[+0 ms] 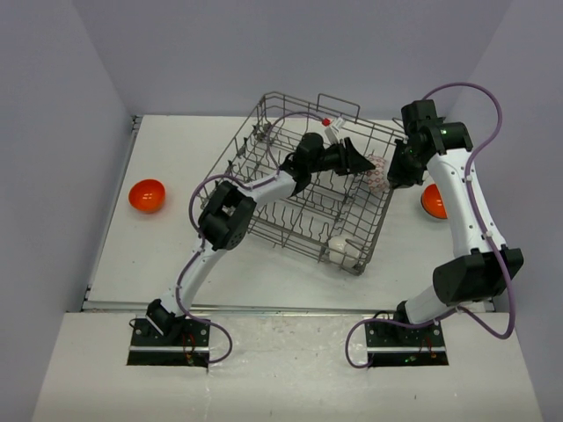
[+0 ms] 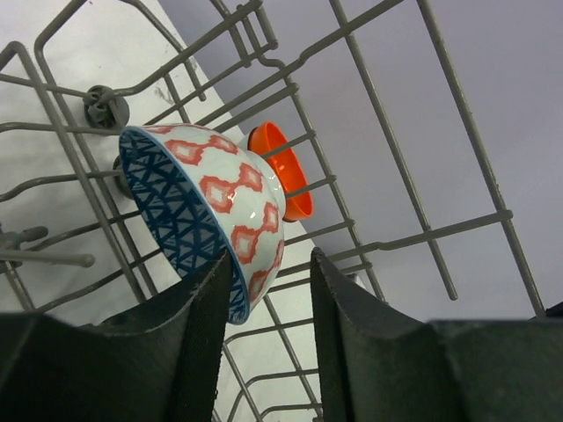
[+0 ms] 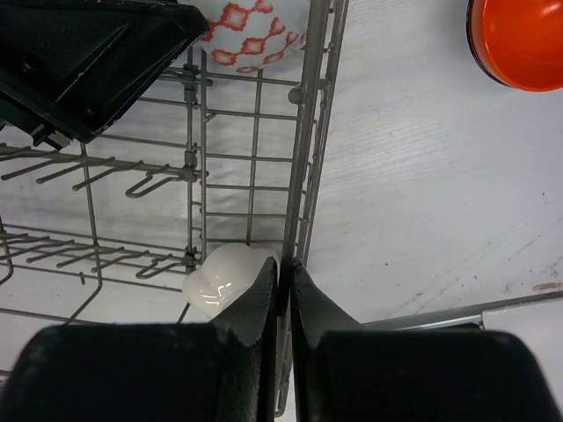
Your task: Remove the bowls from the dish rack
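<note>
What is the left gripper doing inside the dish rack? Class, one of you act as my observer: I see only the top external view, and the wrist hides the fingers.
Observer: The left gripper is open. Its fingers are apart in front of the patterned bowl, and one fingertip hides the bowl's lower rim.
Operator: How does that bowl sit?
Observer: It is tipped on its side among the dish rack wires, with its blue-triangled inside showing.
Operator: And the right gripper?
Observer: The right gripper is shut on the rack's side rim wire.
</note>
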`<state>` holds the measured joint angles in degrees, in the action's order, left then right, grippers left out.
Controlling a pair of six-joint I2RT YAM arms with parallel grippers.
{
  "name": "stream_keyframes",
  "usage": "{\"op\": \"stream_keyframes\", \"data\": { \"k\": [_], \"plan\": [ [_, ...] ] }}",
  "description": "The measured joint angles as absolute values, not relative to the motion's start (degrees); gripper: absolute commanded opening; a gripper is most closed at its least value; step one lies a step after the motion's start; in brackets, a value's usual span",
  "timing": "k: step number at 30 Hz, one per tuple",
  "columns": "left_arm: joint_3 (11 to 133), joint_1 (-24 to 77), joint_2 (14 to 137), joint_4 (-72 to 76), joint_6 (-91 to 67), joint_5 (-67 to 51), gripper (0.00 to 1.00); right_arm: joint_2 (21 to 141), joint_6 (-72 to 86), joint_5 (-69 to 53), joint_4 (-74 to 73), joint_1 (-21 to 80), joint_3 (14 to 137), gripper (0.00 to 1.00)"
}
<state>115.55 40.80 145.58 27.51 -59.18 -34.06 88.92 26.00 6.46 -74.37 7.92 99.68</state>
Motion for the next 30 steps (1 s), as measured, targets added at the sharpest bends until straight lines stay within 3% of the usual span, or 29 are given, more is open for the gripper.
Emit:
{"op": "stream_keyframes", "data": {
  "k": [11, 20, 24, 30],
  "plan": [
    [124.22, 45.39, 150.04, 18.48, -59.64, -34.83, 0.39, 90.52, 26.17, 5.56, -75.22, 8.58, 101.58, 0.00],
    [122.89, 45.39, 149.49, 18.26, -60.40, -35.48, 0.19, 90.63, 26.35, 5.34, -74.83, 8.58, 101.65, 0.00],
    [119.70, 45.52, 147.13, 17.85, -60.42, -32.23, 0.00, 90.63, 26.44, 4.67, -74.30, 8.58, 101.62, 0.00],
    [117.01, 45.50, 144.81, 16.62, -59.92, -29.39, 0.00, 90.63, 26.59, 3.75, -73.69, 8.64, 101.54, 0.00]
  ]
}}
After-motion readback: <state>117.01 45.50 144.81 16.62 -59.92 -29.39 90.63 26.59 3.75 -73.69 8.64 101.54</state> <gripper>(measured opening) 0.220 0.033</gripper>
